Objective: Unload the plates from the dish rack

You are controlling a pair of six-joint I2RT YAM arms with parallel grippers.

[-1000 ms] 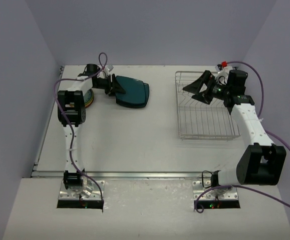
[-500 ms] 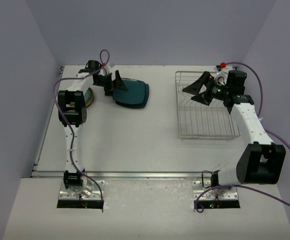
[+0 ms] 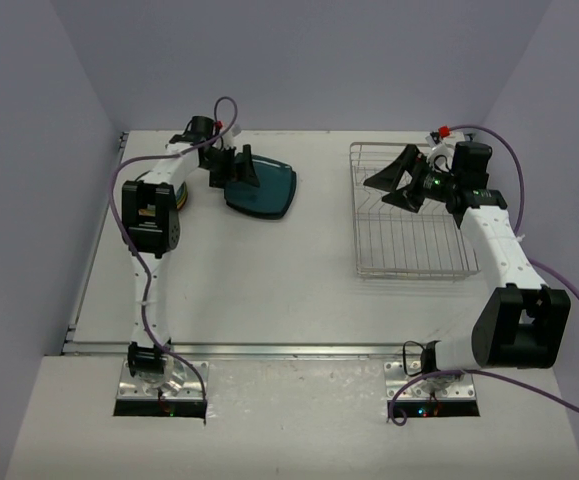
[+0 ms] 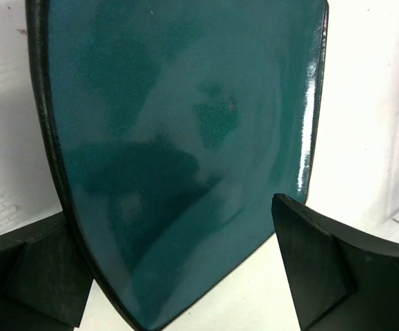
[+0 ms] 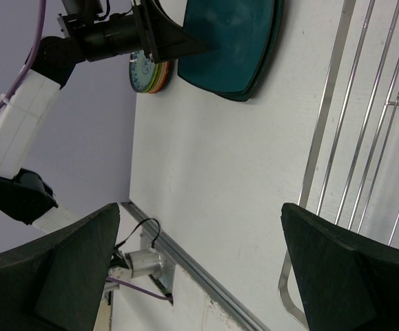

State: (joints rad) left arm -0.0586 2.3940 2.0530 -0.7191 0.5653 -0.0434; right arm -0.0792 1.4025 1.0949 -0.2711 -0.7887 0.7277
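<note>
The dark-teal rounded-square plate (image 3: 262, 188) lies flat on the table at the back left. It fills the left wrist view (image 4: 185, 124) and shows in the right wrist view (image 5: 232, 41). My left gripper (image 3: 234, 167) is open, its fingers on either side of the plate's near corner (image 4: 178, 276). A stack of small coloured plates (image 3: 182, 198) lies left of the teal plate, mostly hidden under the left arm; it also shows in the right wrist view (image 5: 148, 69). My right gripper (image 3: 391, 183) is open and empty above the far left part of the silver wire dish rack (image 3: 409, 262). No plates show in the rack.
The rack's rim and wires (image 5: 326, 117) run along the right of the right wrist view. The purple walls close in at the back and sides. The table's front rail (image 3: 269, 349) runs just behind both arm bases.
</note>
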